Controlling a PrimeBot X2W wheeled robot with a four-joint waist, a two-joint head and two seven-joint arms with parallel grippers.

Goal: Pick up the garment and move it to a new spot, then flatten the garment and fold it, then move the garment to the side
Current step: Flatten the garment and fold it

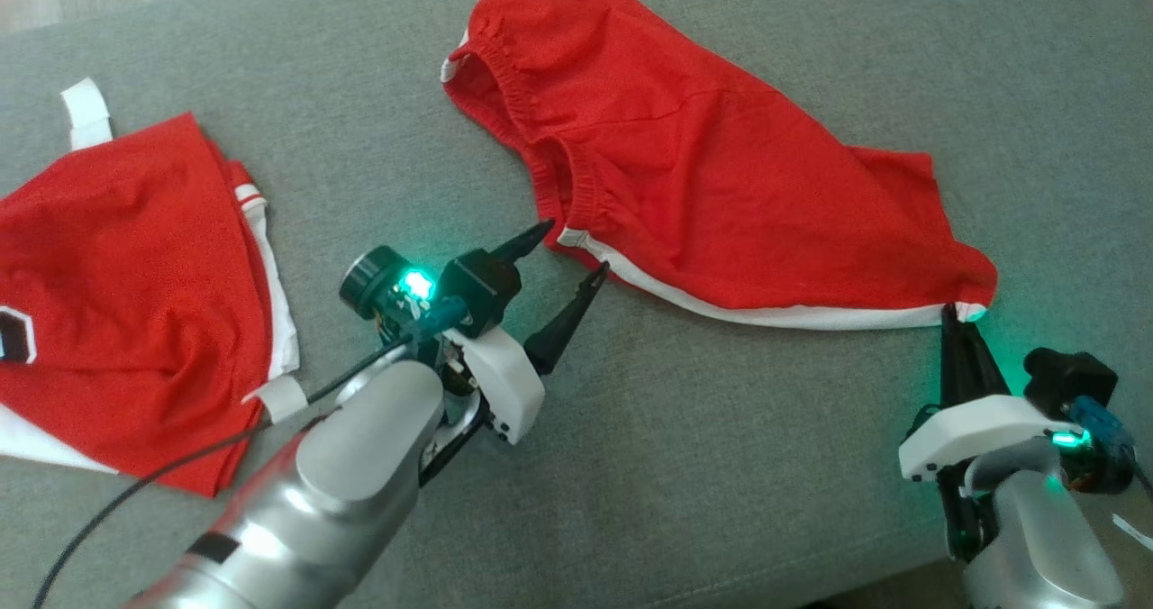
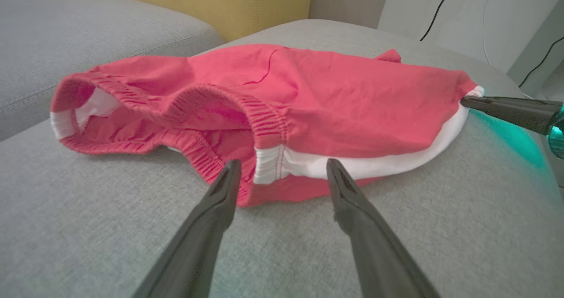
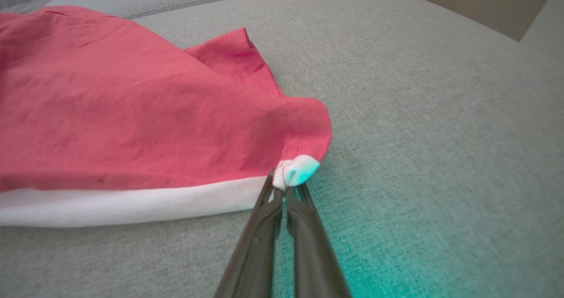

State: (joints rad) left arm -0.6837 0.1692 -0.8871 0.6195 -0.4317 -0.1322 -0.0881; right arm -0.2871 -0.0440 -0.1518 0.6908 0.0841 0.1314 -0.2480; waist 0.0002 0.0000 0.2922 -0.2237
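Now the red garment (image 1: pixel 703 168) lies spread on the grey cushion (image 1: pixel 721 465), its gathered waistband toward the left pincer (image 1: pixel 576 247) and its white-trimmed hem running across to the right pincer (image 1: pixel 950 310); the right pincer's fingers are pressed together on the white corner of that hem, at the garment's near right end; the left pincer gapes wide and holds nothing, its two tips just short of the waistband's white-edged corner, one to each side of it; whether they touch the cloth I cannot tell; a second red garment (image 1: pixel 135 294) lies well apart, on the left arm's outer side.
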